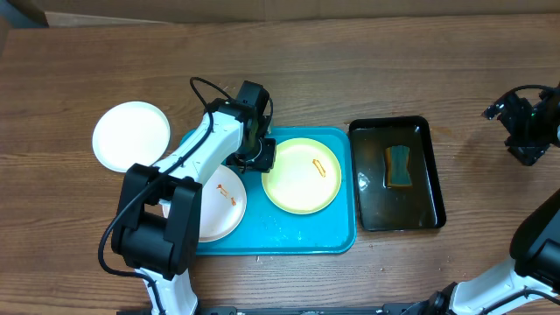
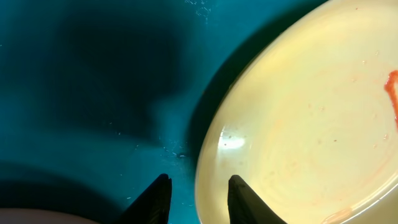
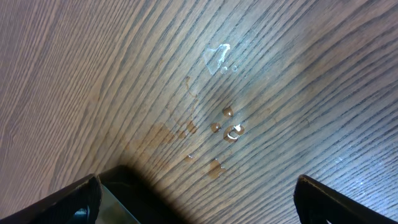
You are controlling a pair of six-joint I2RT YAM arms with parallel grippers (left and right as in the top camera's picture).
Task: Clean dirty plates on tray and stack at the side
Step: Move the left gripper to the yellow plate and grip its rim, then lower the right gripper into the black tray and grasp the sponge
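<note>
Teal tray holds two plates — black tray, sponge.

Overhead:
- The left arm lay across the white plate on the tray. It hid the plate's left part and much of the tray's left rim.
- The left gripper had its fingertips covered by its own wrist body.
- The right arm was cut off by the right edge.
- The right gripper was too small and dark to read its jaw spacing there.

Left wrist:
- The yellow-green plate ran off the top, right and bottom edges.
- The orange smear was clipped at the right edge.
- The fingers were cut by the bottom edge. Whether they touched the plate rim could not be told.

Right wrist:
- The fingers showed only as dark corners along the bottom edge.
- The black tray showed only as a blurred sliver.
</note>
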